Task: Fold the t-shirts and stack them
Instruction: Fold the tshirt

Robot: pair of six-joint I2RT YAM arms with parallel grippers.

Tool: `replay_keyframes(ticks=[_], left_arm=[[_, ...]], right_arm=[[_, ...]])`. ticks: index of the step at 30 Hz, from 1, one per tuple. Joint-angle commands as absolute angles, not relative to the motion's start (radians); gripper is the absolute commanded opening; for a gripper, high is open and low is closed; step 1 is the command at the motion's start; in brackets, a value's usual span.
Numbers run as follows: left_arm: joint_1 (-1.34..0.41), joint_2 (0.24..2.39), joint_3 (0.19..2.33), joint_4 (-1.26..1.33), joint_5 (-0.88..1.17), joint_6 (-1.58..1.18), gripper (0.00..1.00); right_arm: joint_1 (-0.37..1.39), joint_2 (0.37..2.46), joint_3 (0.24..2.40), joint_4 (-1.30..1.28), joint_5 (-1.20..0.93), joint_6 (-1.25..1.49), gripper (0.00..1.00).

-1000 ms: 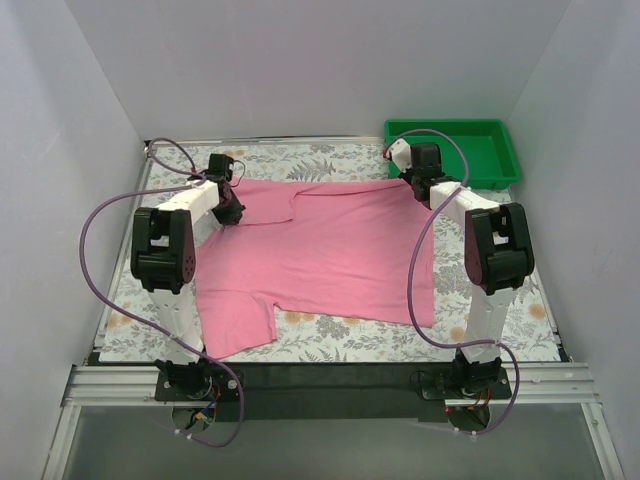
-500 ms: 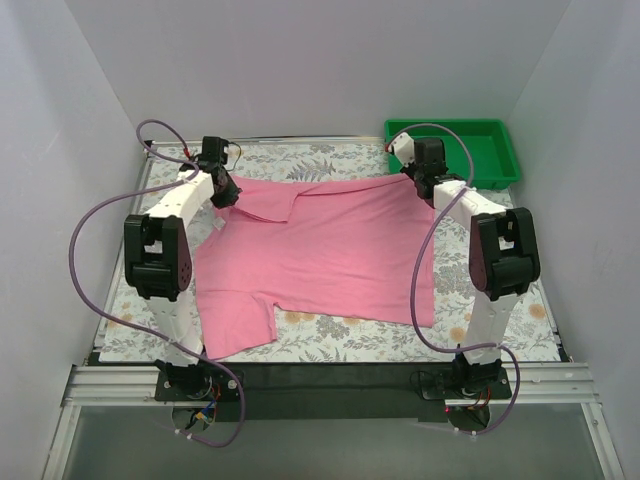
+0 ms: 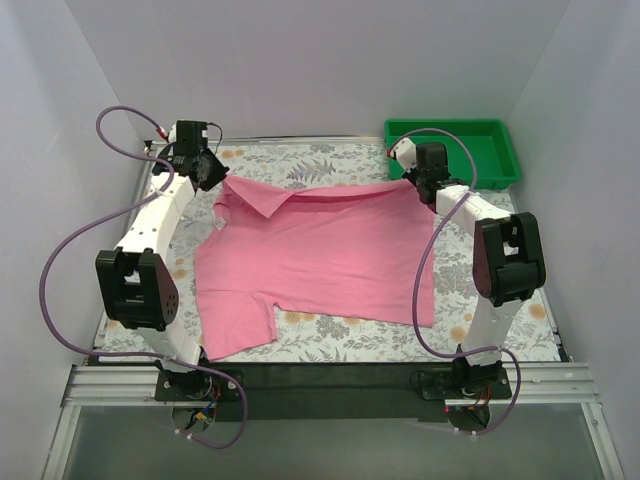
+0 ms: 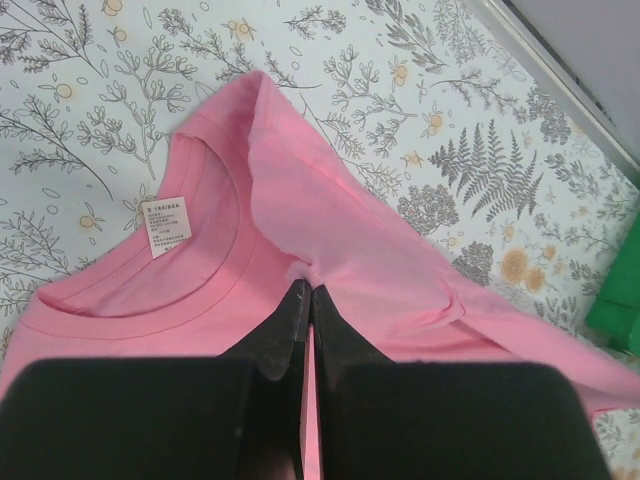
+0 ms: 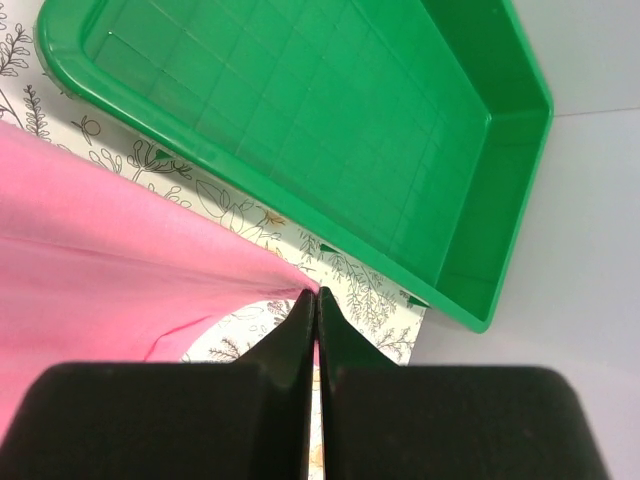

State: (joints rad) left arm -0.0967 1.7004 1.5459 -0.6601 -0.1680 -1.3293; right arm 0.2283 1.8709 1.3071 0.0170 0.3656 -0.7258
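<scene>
Top view: shows pink t-shirt point(image 3: 320, 260) spread mid-frame on floral tablecloth point(image 3: 330, 160), far edge lifted between left gripper point(image 3: 208, 170) upper left and right gripper point(image 3: 415, 180) beside the green plastic tray point(image 3: 450, 124), upper right.

Left wrist: clamped tight on a pinch of shoulder fabric next to the ribbed collar point(image 4: 160, 315), white label point(image 4: 167, 224) showing.

Right wrist: squeezed shut on a fabric corner, gridded tray just beyond.

Looks thin, floppy, light; probably best held at corners and seams, otherwise sags and bunches.

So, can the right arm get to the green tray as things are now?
Probably yes: the right gripper sits just beside the green tray, nothing between them, though it is shut on the t-shirt.
</scene>
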Motion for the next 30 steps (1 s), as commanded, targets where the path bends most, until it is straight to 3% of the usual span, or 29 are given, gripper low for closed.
replay_keyframes(ticks=[1, 13, 24, 30], left_arm=[[-0.084, 1.664, 1.581, -0.672, -0.121, -1.359, 0.0], [-0.068, 1.557, 1.558, -0.663, -0.078, -1.387, 0.0], [-0.026, 1.686, 1.791, -0.664, -0.08, -1.379, 0.0], [-0.021, 1.692, 1.757, -0.67, -0.072, -1.365, 0.0]], right_arm=[[0.225, 1.852, 1.31, 0.026, 0.368, -0.704, 0.01], [0.238, 1.842, 1.289, 0.011, 0.384, -0.701, 0.01], [0.256, 1.844, 1.262, 0.005, 0.4, -0.683, 0.01], [0.264, 1.844, 1.267, 0.002, 0.426, -0.69, 0.01]])
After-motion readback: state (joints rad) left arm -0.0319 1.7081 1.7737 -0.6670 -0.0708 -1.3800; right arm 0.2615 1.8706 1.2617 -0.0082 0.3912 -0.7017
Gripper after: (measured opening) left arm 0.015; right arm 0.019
